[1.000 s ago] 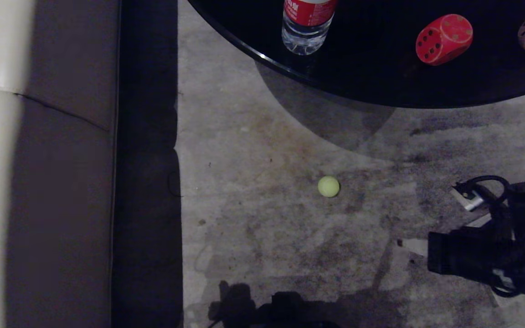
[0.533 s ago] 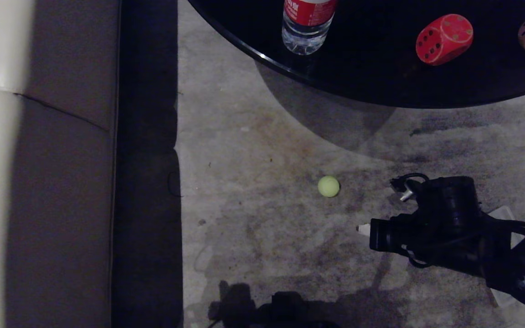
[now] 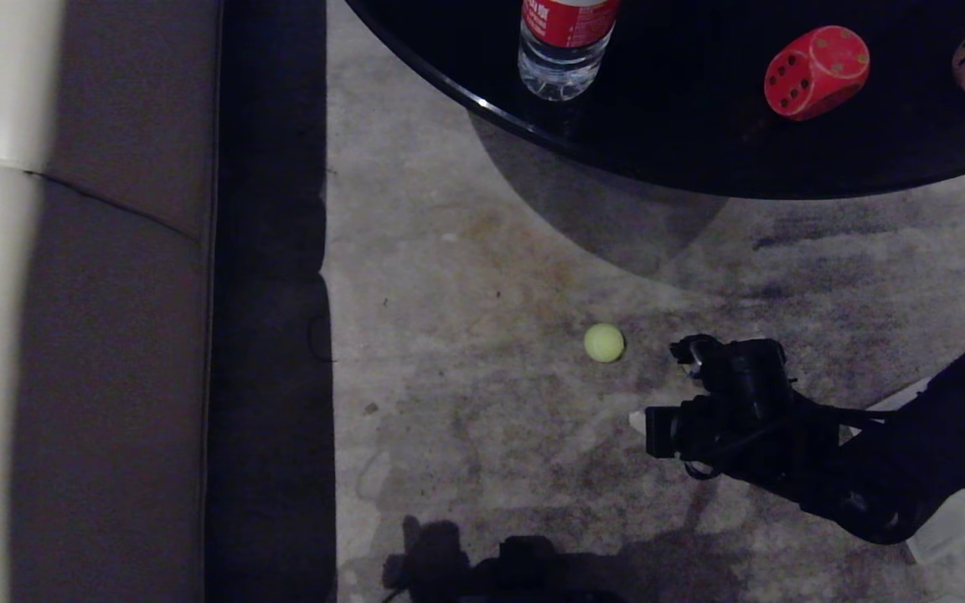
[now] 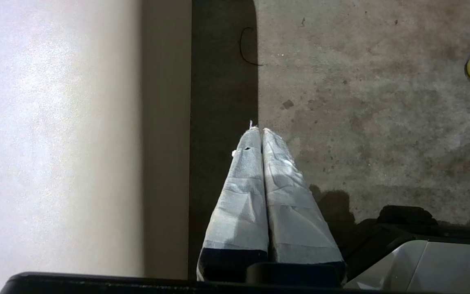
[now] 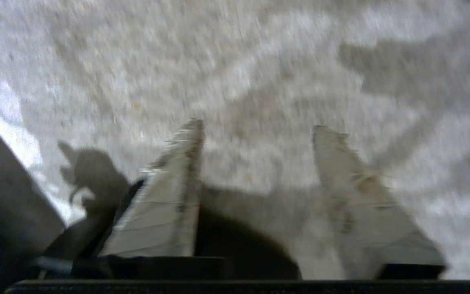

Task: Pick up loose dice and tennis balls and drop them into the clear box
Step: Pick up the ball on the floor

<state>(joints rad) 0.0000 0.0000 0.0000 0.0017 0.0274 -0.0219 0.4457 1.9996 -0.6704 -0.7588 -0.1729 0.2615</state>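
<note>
Now the right pincer (image 3: 643, 421), fingers apart and empty, hung just right of the tennis ball (image 3: 604, 342) on the floor; left pincer (image 4: 258, 131) together.

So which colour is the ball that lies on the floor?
The tennis ball is yellow-green, best seen in the head view.

A water bottle (image 3: 565, 46) with a red label stands on the black round table (image 3: 667, 159); a sofa (image 3: 72, 335) borders the stained floor (image 3: 491, 251).
</note>
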